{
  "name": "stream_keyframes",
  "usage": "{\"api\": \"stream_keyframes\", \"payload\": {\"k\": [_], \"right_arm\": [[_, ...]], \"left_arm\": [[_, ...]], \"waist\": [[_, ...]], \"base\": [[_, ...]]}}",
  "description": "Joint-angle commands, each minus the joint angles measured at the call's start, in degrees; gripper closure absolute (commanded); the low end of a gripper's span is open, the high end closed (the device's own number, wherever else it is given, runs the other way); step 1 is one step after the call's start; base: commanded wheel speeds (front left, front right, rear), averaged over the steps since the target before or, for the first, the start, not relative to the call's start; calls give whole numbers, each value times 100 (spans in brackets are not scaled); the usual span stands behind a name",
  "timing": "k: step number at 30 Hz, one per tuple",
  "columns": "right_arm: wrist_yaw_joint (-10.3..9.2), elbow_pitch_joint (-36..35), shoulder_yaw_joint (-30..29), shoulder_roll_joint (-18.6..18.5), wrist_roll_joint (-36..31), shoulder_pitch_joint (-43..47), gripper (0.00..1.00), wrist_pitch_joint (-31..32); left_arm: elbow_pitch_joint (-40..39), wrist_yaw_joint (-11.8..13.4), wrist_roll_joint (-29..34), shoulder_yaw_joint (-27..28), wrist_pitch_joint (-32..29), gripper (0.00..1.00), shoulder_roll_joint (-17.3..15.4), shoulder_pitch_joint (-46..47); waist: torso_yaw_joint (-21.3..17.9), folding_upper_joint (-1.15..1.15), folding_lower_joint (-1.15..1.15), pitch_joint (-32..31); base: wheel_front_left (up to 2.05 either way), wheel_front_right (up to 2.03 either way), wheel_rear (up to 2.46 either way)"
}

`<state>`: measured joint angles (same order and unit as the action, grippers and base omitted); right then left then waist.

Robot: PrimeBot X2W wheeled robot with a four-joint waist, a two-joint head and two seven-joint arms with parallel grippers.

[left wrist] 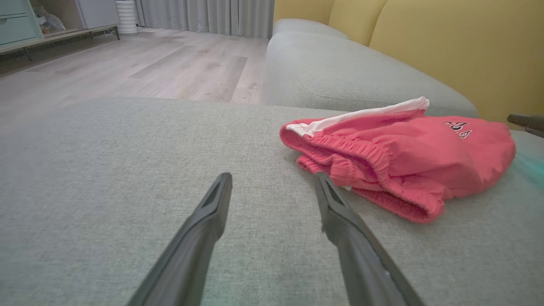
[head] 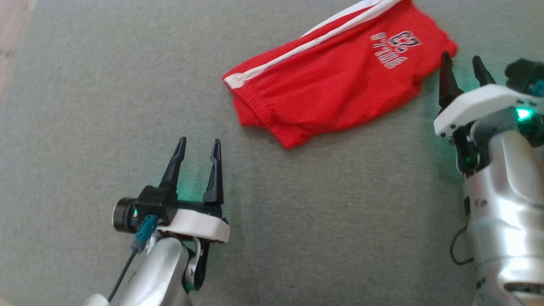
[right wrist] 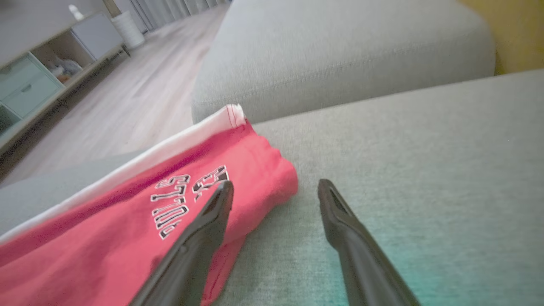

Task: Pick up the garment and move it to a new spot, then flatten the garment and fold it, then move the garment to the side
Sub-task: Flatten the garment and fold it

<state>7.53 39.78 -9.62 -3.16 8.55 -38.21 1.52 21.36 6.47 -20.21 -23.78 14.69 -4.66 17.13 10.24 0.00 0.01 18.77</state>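
Left claw hangs released over bare grey cloth, its two dark fingers spread and pointing toward the garment, with a strip of bare seat between them. Right claw is likewise released, fingers apart, just beside the garment's right-hand corner. In the right wrist view one finger crosses in front of the printed lettering, but I cannot tell whether it touches the cloth.

The garment is a pair of red shorts with a white side stripe. It lies bunched and partly doubled over on the sofa seat, elastic waistband toward the left claw and printed number toward the right claw.

Nothing else lies on the seat near either claw. Open grey upholstery stretches to the left of the garment and in front of it. Behind the garment a second grey cushion rises just past it, and a yellow backrest stands to the right. The seat's far edge drops to a pale wooden floor.

The seat is a woven grey fabric, flat and smooth, with green light from the claws on it. Beyond the floor stand a low cabinet with drawers, a white ribbed cylinder and grey curtains.
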Motion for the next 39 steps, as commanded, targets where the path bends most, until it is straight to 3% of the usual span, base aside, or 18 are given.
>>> {"api": "stream_keyframes", "payload": {"k": [1,11,12,13,19,25,34,39], "right_arm": [[-4,107,39,14,-94,-366,0,109],[-4,1518,-305,-169,-632,-1206,0,223],[-4,1639,-307,-179,-683,-1266,15,235],[-4,1742,-291,-200,-734,-1323,99,230],[-4,1915,-192,-413,-800,-1553,100,-118],[-4,1709,-314,-480,-264,-1234,100,-702],[-4,1016,-544,-79,389,12,100,-1467],[-4,761,-593,11,565,400,100,-1581]], "left_arm": [[-128,-45,88,222,30,0,-1,219],[-135,-109,156,272,30,0,142,316],[-129,-113,162,276,30,0,147,312],[-123,-113,167,286,30,0,151,311],[-128,-94,171,378,30,0,166,313],[-126,-100,170,470,30,0,174,221],[3,-146,354,602,30,0,156,-11],[82,-167,417,643,30,0,129,-137]], "waist": [[233,0,-1,210],[539,0,-1,503],[549,0,-1,513],[558,0,-1,519],[507,0,-1,478],[214,0,-1,245],[-494,0,-1,-308],[-652,0,-1,-582]], "base": [[0,0,0],[0,0,0],[0,0,0],[0,0,0],[0,0,0],[0,0,0],[0,0,0],[0,0,0]]}}
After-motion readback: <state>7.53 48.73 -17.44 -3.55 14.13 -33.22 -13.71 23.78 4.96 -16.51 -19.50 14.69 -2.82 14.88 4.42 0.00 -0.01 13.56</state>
